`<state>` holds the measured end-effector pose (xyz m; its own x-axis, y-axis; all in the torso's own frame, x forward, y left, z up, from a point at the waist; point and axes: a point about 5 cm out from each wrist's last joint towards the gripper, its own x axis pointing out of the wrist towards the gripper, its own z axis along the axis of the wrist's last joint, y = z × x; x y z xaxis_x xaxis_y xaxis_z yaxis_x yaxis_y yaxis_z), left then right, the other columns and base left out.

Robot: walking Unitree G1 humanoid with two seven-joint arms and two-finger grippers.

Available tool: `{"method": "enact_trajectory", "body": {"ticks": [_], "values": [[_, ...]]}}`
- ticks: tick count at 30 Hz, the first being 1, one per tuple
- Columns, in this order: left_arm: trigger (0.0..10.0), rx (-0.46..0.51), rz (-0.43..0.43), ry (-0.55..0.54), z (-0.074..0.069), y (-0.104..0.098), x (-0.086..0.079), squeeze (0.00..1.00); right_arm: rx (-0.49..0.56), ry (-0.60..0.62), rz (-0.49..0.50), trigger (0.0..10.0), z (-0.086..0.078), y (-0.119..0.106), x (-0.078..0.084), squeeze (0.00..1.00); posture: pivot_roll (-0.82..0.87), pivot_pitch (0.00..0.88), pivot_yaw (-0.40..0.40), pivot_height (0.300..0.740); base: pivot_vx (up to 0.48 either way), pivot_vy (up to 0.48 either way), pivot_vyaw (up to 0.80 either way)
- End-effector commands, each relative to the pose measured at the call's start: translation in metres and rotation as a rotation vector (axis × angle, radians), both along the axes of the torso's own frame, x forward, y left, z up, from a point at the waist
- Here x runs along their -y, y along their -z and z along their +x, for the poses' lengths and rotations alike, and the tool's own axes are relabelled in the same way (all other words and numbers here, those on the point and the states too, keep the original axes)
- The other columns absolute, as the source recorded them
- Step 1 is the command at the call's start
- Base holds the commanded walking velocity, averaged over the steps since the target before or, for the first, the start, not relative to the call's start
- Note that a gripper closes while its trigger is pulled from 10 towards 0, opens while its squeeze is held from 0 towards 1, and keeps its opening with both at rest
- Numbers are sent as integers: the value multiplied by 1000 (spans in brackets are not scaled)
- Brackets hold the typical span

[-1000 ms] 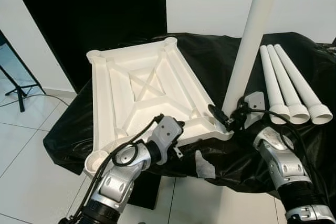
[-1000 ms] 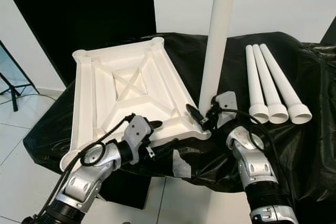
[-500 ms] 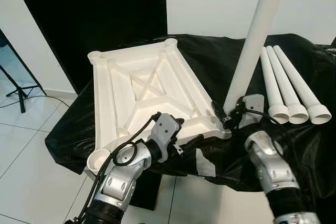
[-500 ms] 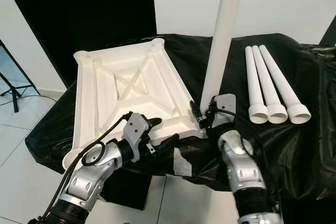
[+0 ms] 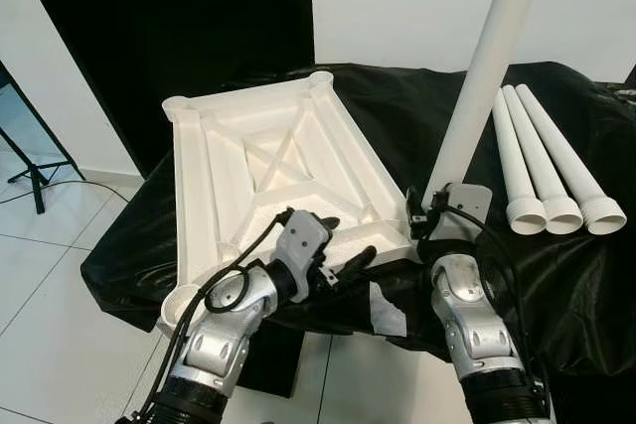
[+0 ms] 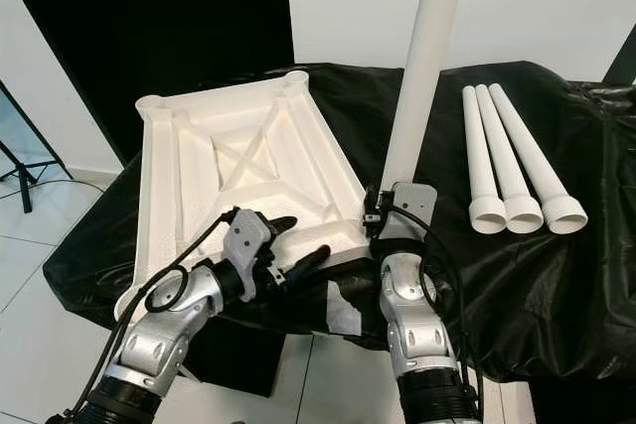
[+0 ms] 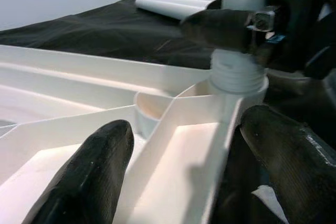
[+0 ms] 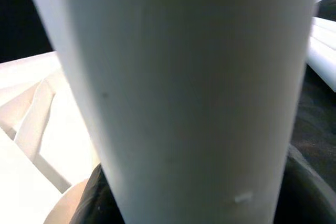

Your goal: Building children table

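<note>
Fingers of our right gripper [image 5: 425,215] clench the upright white leg [image 5: 480,73] at its base, over the upturned tabletop [image 5: 268,181] corner socket; our left gripper [image 5: 343,248] fingers spread, straddling the near rim.

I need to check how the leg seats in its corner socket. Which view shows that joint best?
The left wrist view: the leg's threaded end sits right at the tabletop's corner socket. In the eye views the right gripper covers the joint; the right wrist view gives just the leg's shaft.
</note>
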<state>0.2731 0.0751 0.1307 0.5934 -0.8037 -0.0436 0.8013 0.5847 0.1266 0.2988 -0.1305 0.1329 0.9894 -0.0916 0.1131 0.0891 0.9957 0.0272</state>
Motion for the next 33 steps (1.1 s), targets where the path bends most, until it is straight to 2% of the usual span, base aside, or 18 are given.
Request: {"method": "enact_trajectory", "body": {"ticks": [1,9,10,11,12,13,22,24,25,26,27,30,31,33], "values": [[10000,6,12,-47,4,1,-2,0,-70,-5,24,10000,-3,14,-3,0,-8,0,31,740,0,0,0],[10000,15,22,-34,3,0,-4,0,-71,24,1,10000,-4,13,-1,0,-5,0,22,740,0,0,0],[10000,16,23,-35,4,0,-4,0,-66,13,-7,10000,-4,12,1,98,-2,0,21,740,0,0,0],[10000,16,23,-36,4,0,-4,0,-64,6,-11,10000,-3,12,1,98,0,0,21,740,0,0,0],[10000,19,26,-38,4,0,-4,0,-62,0,-19,10000,-3,12,3,443,0,0,21,740,0,0,0],[10000,19,24,-38,4,0,-4,0,-53,-14,-26,10000,-3,11,6,1000,0,0,21,740,0,0,0],[10000,17,30,-35,4,0,-6,0,7,-145,-61,10000,-6,5,21,1000,-3,0,26,740,0,0,0],[10000,16,35,-31,3,1,-5,0,26,-271,-65,10000,-6,2,25,1000,-9,0,28,740,0,0,0],[10000,16,35,-31,3,1,-5,0,26,-271,-65,10000,-6,2,25,1000,-9,0,28,740,0,0,0],[10000,16,37,-27,3,1,-5,0,30,-332,-64,10000,-5,1,27,1000,-13,0,30,740,0,0,0],[10000,16,38,-23,3,1,-4,0,30,-417,-80,10000,-1,-1,28,0,-13,0,29,740,0,0,0],[10000,16,38,-23,4,1,-3,0,31,-456,-89,10000,0,-1,28,0,-13,0,29,740,0,0,0],[10000,16,38,-20,4,0,-3,0,21,-527,-116,10000,6,-2,27,0,-11,0,30,740,0,0,0],[10000,17,38,-19,4,0,-2,0,11,-554,-135,10000,8,-2,26,0,-11,0,30,740,0,0,0]]}}
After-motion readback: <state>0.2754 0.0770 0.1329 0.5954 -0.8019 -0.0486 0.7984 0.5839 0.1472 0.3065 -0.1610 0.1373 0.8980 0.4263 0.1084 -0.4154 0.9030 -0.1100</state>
